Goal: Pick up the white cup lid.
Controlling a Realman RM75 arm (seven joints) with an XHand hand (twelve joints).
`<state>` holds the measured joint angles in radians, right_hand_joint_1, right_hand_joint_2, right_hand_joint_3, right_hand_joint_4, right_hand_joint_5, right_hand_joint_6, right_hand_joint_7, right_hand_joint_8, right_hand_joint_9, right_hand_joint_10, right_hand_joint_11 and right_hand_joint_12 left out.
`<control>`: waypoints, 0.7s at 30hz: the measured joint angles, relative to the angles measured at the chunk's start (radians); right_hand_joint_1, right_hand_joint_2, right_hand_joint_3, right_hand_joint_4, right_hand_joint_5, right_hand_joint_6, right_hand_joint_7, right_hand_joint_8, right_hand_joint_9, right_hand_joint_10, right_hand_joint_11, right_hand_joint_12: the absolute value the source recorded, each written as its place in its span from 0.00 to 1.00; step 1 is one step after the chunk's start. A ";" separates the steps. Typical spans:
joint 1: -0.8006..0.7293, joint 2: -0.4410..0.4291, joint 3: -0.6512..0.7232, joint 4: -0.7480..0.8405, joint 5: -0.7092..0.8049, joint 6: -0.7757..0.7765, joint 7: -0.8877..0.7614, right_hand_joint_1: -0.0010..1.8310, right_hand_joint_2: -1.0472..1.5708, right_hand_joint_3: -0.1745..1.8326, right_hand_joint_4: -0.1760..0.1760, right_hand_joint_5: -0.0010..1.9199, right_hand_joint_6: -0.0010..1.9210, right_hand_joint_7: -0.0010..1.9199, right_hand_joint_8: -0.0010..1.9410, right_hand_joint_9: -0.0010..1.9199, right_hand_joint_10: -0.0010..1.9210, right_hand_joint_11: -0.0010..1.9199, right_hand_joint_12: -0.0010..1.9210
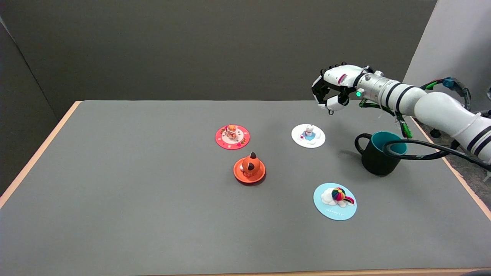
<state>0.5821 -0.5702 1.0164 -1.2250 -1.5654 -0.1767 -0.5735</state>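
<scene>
White cup lid [308, 135] flat on the grey counter [134, 199], toward the far right part, topped with a small pale figure on a blue patch. Robot hand [333, 89] raised in the air above the counter's far edge, up and to the right of the lid, clear of it, not touching. Fingers curled loosely downward with gaps between them, nothing held. White right arm [422, 103] reaching in from the right side, black cable looping below it.

Four lids in all, each lying separately: the white one; a red lid [232, 137] to its left at about the same depth, carrying a small orange figure; an orange lid [249, 170] nearer, between and in front of those two, with a rounded cat-like knob; a light blue lid [335, 201] nearest, with a cloud and rainbow ball.

One dark mug [378, 153] with teal inside, upright, right of the white lid, handle pointing left.
</scene>
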 measured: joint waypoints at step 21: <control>-0.090 0.008 0.092 -0.074 -0.075 -0.004 0.152 0.47 0.67 0.49 0.08 0.44 0.19 0.53 0.16 0.42 0.29 0.29 0.18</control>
<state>0.4919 -0.5624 1.1087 -1.2995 -1.6405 -0.1806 -0.4217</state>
